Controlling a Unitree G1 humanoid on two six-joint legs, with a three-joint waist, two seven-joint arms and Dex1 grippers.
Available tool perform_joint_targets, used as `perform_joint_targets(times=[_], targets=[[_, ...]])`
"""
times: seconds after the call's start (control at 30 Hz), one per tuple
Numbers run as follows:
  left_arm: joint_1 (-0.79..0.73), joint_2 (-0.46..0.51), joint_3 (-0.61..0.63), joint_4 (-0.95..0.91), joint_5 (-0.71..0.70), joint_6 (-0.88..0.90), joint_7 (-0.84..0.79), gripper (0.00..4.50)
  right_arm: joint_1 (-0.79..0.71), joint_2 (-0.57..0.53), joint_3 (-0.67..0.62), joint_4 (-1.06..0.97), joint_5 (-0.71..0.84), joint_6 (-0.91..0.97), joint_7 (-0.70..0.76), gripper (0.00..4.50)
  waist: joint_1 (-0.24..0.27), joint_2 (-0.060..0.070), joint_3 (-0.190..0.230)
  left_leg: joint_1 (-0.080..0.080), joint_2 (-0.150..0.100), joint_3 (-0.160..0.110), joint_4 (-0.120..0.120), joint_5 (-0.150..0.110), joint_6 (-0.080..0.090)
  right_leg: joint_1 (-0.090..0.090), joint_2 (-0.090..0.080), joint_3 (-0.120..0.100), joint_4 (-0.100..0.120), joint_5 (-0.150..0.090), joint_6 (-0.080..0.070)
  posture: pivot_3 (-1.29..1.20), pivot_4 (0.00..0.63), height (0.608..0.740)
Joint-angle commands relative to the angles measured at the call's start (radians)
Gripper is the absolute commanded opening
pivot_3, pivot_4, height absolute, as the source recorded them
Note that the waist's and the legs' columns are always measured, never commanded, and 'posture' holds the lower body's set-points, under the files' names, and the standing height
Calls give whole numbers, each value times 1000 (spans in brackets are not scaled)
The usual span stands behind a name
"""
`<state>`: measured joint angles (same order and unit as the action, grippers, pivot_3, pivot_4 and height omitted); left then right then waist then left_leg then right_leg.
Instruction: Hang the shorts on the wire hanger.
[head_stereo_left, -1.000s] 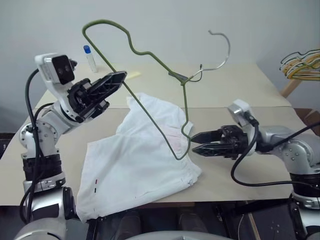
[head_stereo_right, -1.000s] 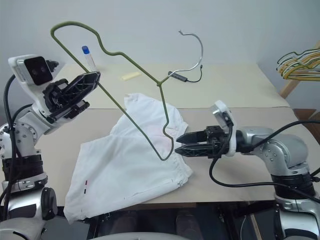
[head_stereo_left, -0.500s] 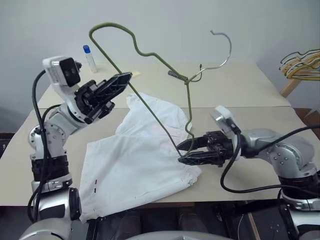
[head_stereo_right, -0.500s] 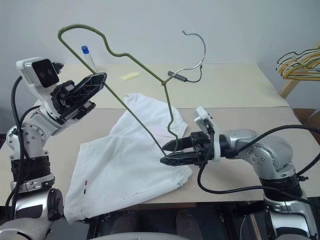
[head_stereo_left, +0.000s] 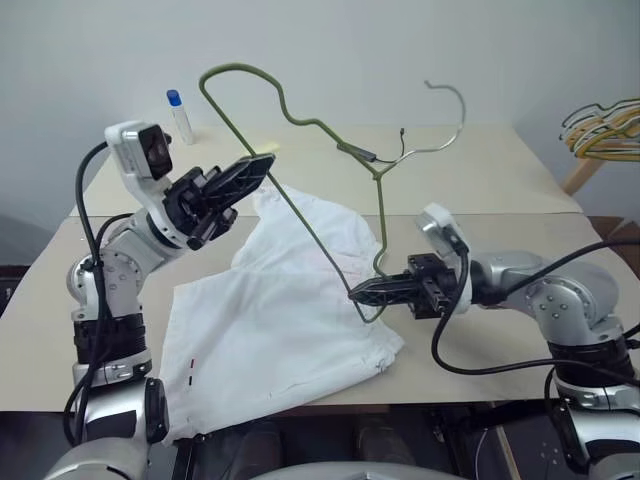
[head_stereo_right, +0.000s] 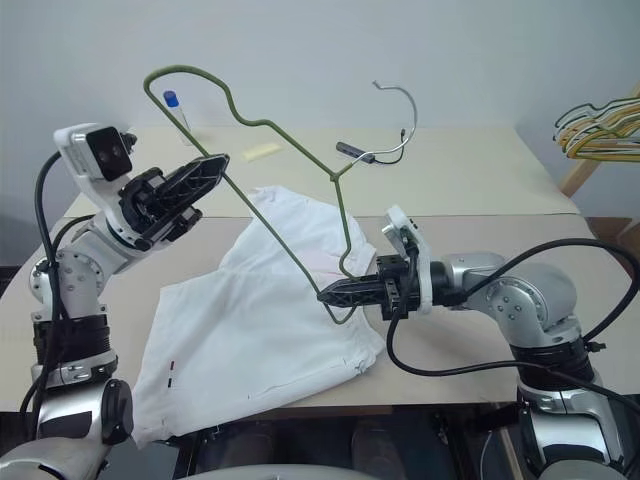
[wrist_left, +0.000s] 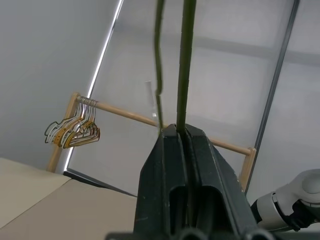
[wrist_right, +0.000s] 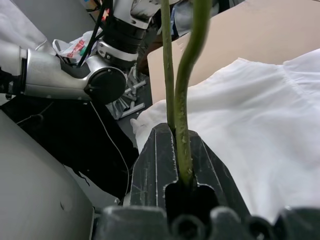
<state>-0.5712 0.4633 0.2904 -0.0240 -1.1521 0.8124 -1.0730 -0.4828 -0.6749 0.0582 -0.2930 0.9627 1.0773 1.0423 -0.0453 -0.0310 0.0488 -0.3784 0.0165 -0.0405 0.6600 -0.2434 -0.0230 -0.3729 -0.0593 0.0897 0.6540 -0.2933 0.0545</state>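
Left gripper: pinching wire hanger along its straight bar.
Right gripper: clamped on hanger's lower bend.
Shorts: spread at table front edge.

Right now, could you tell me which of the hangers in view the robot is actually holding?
The olive-green wire hanger, gripped by both the left gripper and right gripper above the shorts. The yellow and orange hangers hang untouched on a rail at far right.
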Motion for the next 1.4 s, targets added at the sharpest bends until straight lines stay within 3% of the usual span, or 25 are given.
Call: perform_joint_targets(times=[0.03, 0.07, 0.17, 0.57, 0.67, 0.83, 1.1, 1.23, 1.4], targets=[[-5, -1, 0, -4, 24, -33, -10, 0, -2, 5, -16, -22, -2, -16, -14, 17, 1, 0, 0, 0, 0, 0, 0, 0, 0, 0, 0, 0, 0, 0, 0, -17, 0, 740], [-4, -2, -2, -1, 30, -35, -11, 0, -2, 7, -17, -21, -2, -16, -18, 17, 1, 0, 0, 0, 0, 0, 0, 0, 0, 0, 0, 0, 0, 0, 0, -18, 0, 740], [7, 14, -29, 6, 74, -23, -2, 744, 0, 11, -27, -21, 5, -14, -29, 0, 1, 0, 0, 0, 0, 0, 0, 0, 0, 0, 0, 0, 0, 0, 0, -19, 0, 740], [77, 106, -244, 56, 548, -195, 155, 4457, 35, 0, -190, 65, 98, 95, -186, 0, 0, 0, 0, 0, 0, 0, 0, 0, 0, 0, 0, 0, 0, 0, -1, -27, 0, 740], [94, 133, -255, 51, 616, -261, 155, 4457, 66, -45, -204, 84, 90, 153, -219, 0, 2, 0, 0, -2, 0, 0, 0, 0, 0, -2, 0, 0, 0, 0, -1, -29, 0, 740], [190, 214, -221, -64, 552, -268, 1, 4457, 184, -194, -214, 135, 53, 185, -153, 0, 3, 0, 0, -9, 0, 1, 0, 0, 0, -10, -1, 1, 1, 1, -1, -40, 0, 740], [299, 258, -221, -171, 554, -288, -52, 4457, 272, -469, -18, 380, -23, 236, 249, 0, 0, 1, 0, -8, 1, 6, 1, 0, 0, -12, 0, 4, 3, 0, 0, -38, 0, 740], [309, 254, -223, -193, 550, -279, -39, 4457, 277, -520, 111, 449, -126, 197, 346, 0, -2, 1, 0, -7, 1, 7, 1, 0, 0, -12, 0, 5, 3, -2, 5, -30, 0, 740], [332, 250, -228, -222, 544, -273, -30, 4457, 255, -493, 155, 533, -212, 158, 365, 0, -2, 1, 0, -8, 1, 8, 1, 0, 0, -13, 0, 6, 3, -1, 4, -25, 0, 740]])
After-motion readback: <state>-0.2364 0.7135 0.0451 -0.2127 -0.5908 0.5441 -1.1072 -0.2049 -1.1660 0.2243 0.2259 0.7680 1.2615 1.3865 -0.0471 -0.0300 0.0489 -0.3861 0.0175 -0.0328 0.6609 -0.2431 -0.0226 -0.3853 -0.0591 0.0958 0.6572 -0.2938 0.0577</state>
